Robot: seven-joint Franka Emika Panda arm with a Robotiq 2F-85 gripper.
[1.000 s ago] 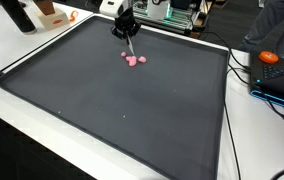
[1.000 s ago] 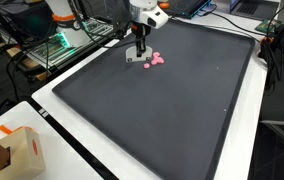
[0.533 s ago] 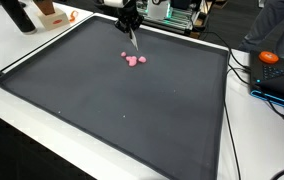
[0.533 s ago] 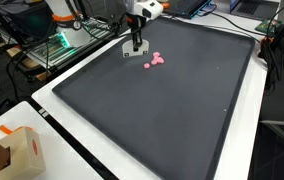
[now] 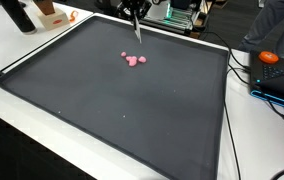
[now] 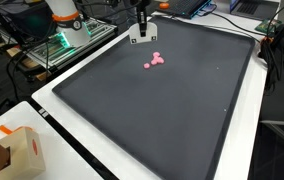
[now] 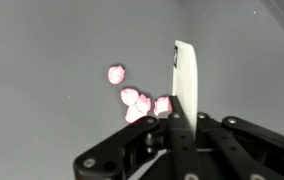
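Several small pink pieces (image 5: 134, 60) lie in a loose cluster on the dark mat (image 5: 122, 110), toward its far side; they also show in an exterior view (image 6: 154, 62) and in the wrist view (image 7: 139, 101). My gripper (image 5: 135, 12) hangs above the mat near its far edge, higher than and beside the cluster, as an exterior view (image 6: 141, 15) also shows. In the wrist view the jaws (image 7: 177, 115) are shut on a thin white flat tool (image 7: 183, 75), whose blade points down toward the mat next to the pink pieces without touching them.
A white table surrounds the mat. An orange object (image 5: 269, 57) and cables lie at one side, a dark bottle (image 5: 18, 14) and a cardboard box (image 6: 17, 150) at corners. Electronics with green lights (image 6: 60, 40) stand past the mat's edge.
My gripper has lifted with the white tool, up and away from the pink pieces toward the mat's far edge. The pieces stay in place.
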